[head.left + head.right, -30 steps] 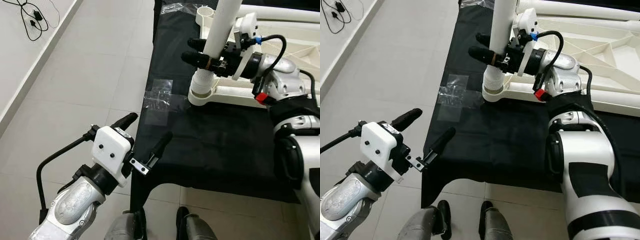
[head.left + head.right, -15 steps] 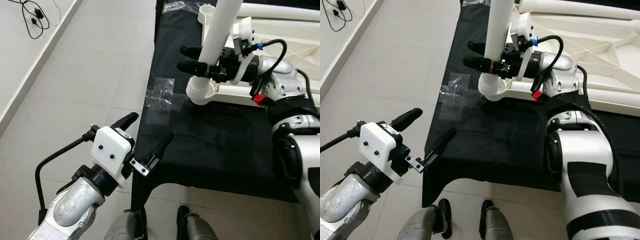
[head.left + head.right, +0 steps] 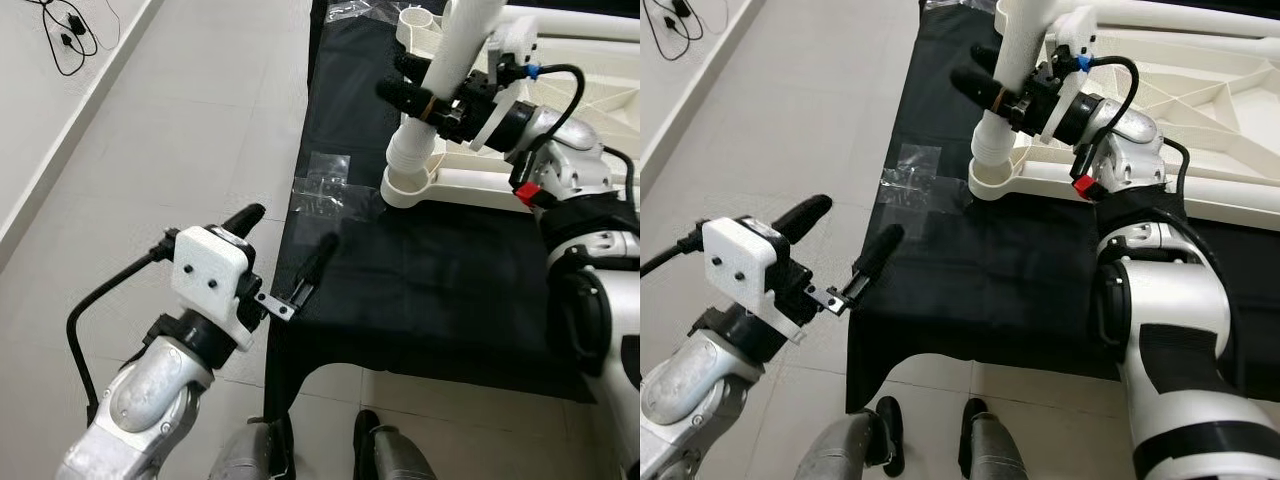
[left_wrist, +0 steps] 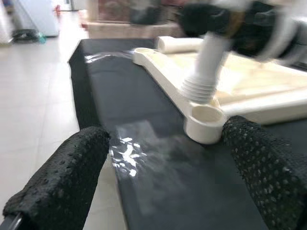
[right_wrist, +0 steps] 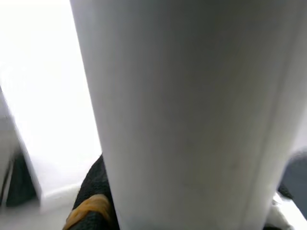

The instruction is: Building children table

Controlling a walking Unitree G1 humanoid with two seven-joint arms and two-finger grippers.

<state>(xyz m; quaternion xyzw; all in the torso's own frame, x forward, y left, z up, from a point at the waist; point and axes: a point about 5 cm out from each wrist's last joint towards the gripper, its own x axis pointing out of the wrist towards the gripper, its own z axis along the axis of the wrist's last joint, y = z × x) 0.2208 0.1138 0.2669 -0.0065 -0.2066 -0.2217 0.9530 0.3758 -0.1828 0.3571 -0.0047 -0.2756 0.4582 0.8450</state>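
A white table leg (image 3: 455,55) stands tilted, its threaded end (image 3: 410,155) down at the round corner socket (image 3: 403,192) of the white tabletop (image 3: 1215,95). The tabletop lies underside up on a black cloth (image 3: 430,290). How deep the thread sits in the socket I cannot tell. My right gripper (image 3: 397,78) is shut on the leg just above the thread; up close the leg (image 5: 192,110) is a pale tube. My left gripper (image 3: 292,228) hovers open and empty over the cloth's near left edge, well short of the socket (image 4: 204,122).
Clear tape is stuck on the cloth's left edge beside the socket. Pale floor tiles stretch to the left, with a black cable (image 3: 70,35) near the wall. My feet (image 3: 375,450) stand at the cloth's front edge.
The right gripper swung the leg to the left, then back, and now holds it higher and farther back. The left gripper has shifted slightly forward and left.
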